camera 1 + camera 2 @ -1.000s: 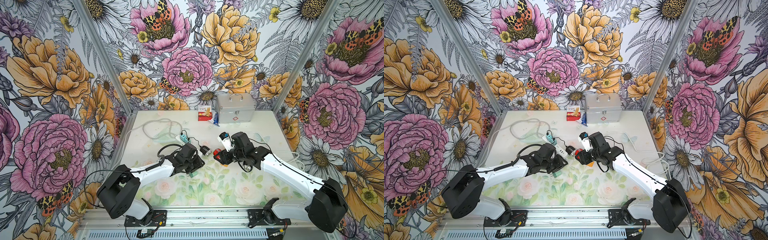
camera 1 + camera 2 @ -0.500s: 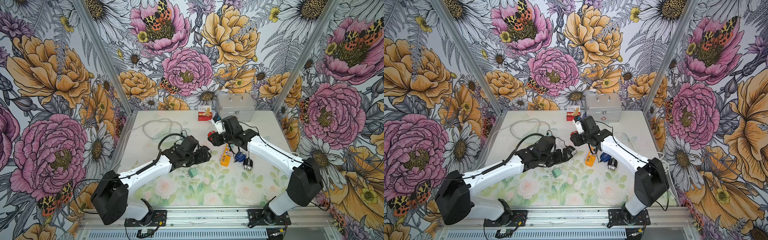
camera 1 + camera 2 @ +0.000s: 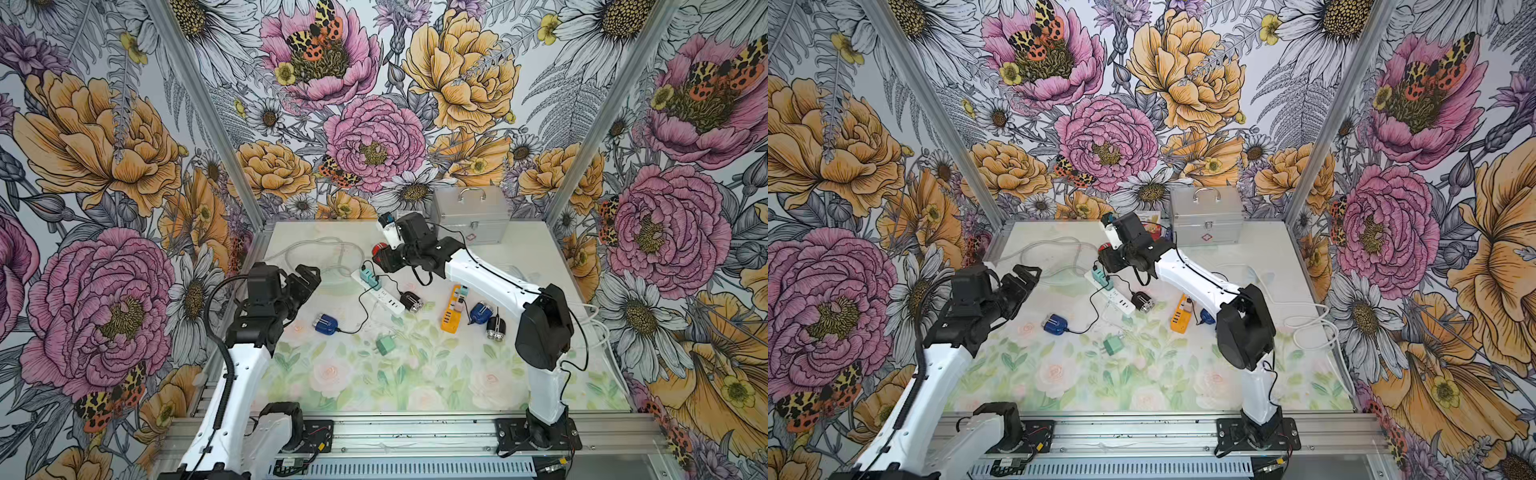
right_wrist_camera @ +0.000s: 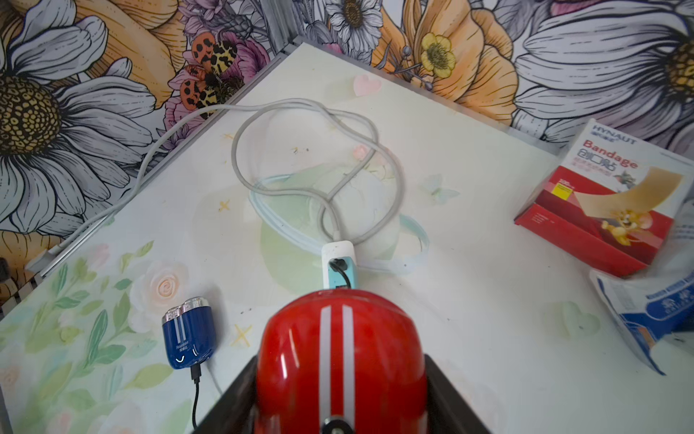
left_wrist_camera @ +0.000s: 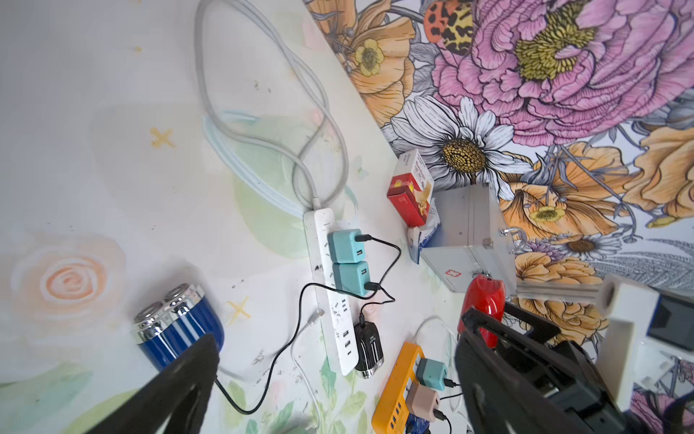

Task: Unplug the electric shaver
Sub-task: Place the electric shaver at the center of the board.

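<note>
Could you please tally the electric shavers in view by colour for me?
Red shaver: 1
Blue shavers: 2
Black shavers: 2
Total: 5

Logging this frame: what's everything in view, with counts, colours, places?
white power strip: one, white, mid-table
orange power strip: one, orange, right of it
red shaver: one, red, held aloft
blue shavers: two, blue, left of white strip, right of orange
black shavers: two, black, one near each strip
plugged chargers: four; two teal on white, teal and beige on orange
loose charger: one, green, table centre
metal case: one, silver, back wall
bandage box: one, red-white, beside case
packet: one, blue-white, beside box
left gripper: open, empty
right gripper: shut on red shaver
</note>
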Available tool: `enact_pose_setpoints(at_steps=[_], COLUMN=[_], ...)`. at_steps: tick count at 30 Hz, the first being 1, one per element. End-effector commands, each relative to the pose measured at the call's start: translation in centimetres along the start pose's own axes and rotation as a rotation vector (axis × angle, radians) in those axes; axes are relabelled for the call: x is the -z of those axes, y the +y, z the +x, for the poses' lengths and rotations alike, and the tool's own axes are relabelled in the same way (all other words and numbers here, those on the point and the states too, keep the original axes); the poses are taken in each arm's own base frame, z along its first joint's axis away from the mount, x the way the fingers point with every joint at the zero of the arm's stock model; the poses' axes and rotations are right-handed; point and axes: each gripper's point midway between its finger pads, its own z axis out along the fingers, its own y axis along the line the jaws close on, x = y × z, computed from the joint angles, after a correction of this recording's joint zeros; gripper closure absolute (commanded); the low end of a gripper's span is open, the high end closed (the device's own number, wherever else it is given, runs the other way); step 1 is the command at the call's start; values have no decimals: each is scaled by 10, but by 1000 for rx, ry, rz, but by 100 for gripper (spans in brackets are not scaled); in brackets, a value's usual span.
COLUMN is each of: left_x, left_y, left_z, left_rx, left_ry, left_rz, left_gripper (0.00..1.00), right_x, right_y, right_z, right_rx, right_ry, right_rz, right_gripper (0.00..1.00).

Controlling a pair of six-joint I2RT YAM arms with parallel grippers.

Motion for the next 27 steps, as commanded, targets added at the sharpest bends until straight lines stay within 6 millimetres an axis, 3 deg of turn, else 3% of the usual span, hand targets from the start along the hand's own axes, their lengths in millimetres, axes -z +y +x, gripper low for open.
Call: enact_pose_setpoints(at_steps=[1, 8, 11, 18, 27], left_x=[-1, -6, -6, 1, -4], left_y=[19, 46, 51, 58, 68], left_z=[9, -4, -6, -9, -3], left_rx=[13, 57, 62, 54, 53], left_ry=[68, 64, 66, 47, 73], left_rz=[-14, -57, -62, -78, -112], left_gripper=[1, 2, 2, 1, 1], right_x=[-9, -55, -76, -124, -158], right_y=[22, 81, 91, 87, 74], right_z=[-22, -14, -4, 22, 57], right_rx=[67, 177, 194, 205, 219], right_ry=[-53, -35, -16, 31, 94], right_rz=[-24, -136, -148, -133, -63], right_gripper=[69, 69, 69, 69, 70])
